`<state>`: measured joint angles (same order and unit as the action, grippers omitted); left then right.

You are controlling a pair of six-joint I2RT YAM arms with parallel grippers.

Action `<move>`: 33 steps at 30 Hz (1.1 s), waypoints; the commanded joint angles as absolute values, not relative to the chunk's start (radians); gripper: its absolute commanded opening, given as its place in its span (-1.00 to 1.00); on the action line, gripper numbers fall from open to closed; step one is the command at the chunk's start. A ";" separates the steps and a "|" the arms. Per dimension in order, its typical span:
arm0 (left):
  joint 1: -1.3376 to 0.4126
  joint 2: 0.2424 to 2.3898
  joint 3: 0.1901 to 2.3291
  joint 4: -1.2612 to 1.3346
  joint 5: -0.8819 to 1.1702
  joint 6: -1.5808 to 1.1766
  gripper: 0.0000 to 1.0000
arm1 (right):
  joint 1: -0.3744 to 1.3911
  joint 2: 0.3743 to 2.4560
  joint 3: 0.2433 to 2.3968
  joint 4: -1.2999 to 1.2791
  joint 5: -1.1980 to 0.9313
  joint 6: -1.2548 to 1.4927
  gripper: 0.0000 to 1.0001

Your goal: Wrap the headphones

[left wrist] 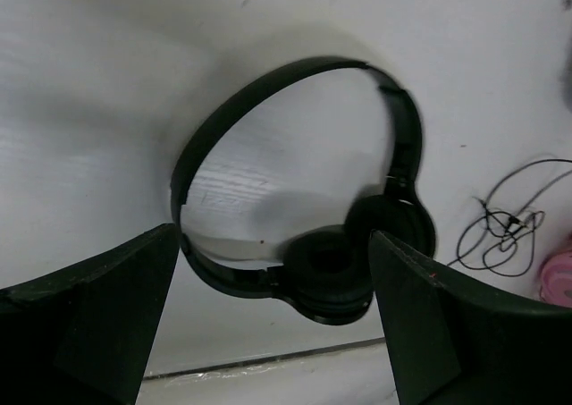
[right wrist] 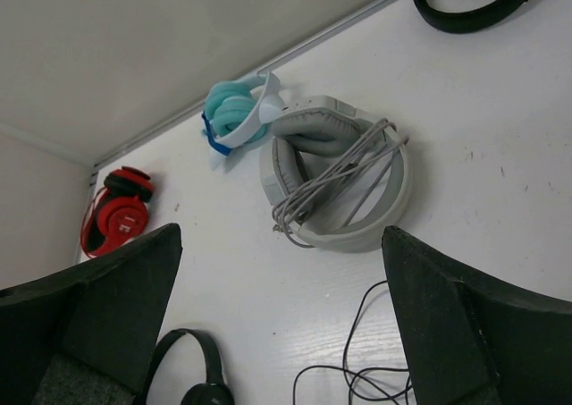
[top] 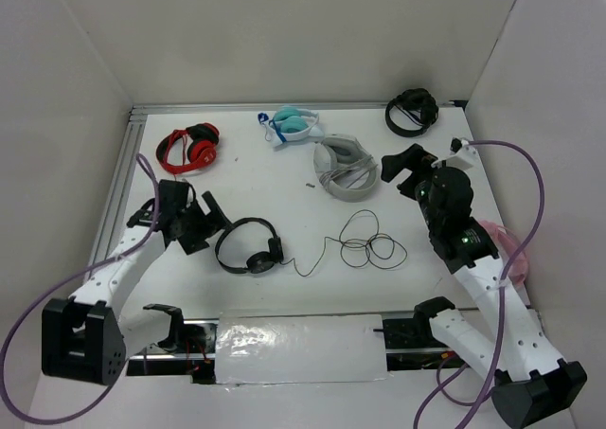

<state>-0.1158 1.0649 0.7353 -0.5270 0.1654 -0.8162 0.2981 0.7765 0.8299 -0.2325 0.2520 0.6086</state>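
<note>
As they lie flat, the headphones [left wrist: 326, 264] show only plain black.

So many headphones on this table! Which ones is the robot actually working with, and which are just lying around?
For the job:
slim black headphones
their long loose cable

Just lying about:
red-and-black headphones
teal-and-white headphones
grey headphones
bundled black headset
pink object

Headphones [left wrist: 340, 262]: matt black plastic; table [top: 284, 178]: smooth white, faintly grained.
</note>
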 commanded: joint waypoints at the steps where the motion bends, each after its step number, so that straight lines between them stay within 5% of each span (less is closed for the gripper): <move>1: -0.118 1.141 0.713 -0.534 0.183 -0.876 0.99 | 0.299 0.791 0.828 -0.175 0.233 0.565 0.99; 16: -0.196 1.414 0.741 -0.634 0.003 -1.018 0.94 | 0.301 0.810 0.816 -0.164 0.204 0.522 0.99; 19: -0.202 1.486 0.768 -0.620 0.005 -1.019 0.68 | 0.299 0.805 0.816 -0.172 0.209 0.523 0.99; 21: -0.215 1.528 0.778 -0.592 0.005 -0.997 0.26 | 0.299 0.796 0.808 -0.167 0.198 0.514 0.99; 22: -0.219 1.540 0.782 -0.571 0.005 -0.997 -0.03 | 0.301 0.793 0.804 -0.163 0.180 0.503 0.99; 23: -0.225 1.564 0.788 -0.568 0.005 -1.000 -0.75 | 0.301 0.784 0.795 -0.150 0.166 0.496 0.99; 24: -0.225 1.577 0.795 -0.571 0.005 -1.003 -0.92 | 0.301 0.778 0.795 -0.146 0.155 0.489 0.99; 33: -0.316 1.603 1.063 -0.765 -0.211 -1.078 -1.00 | 0.333 0.749 0.743 -0.057 -0.190 0.308 0.99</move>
<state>-0.2863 1.6207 0.9550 -0.6838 -0.0921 -1.0283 0.3092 0.7769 0.7666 -0.1589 -0.0254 0.4046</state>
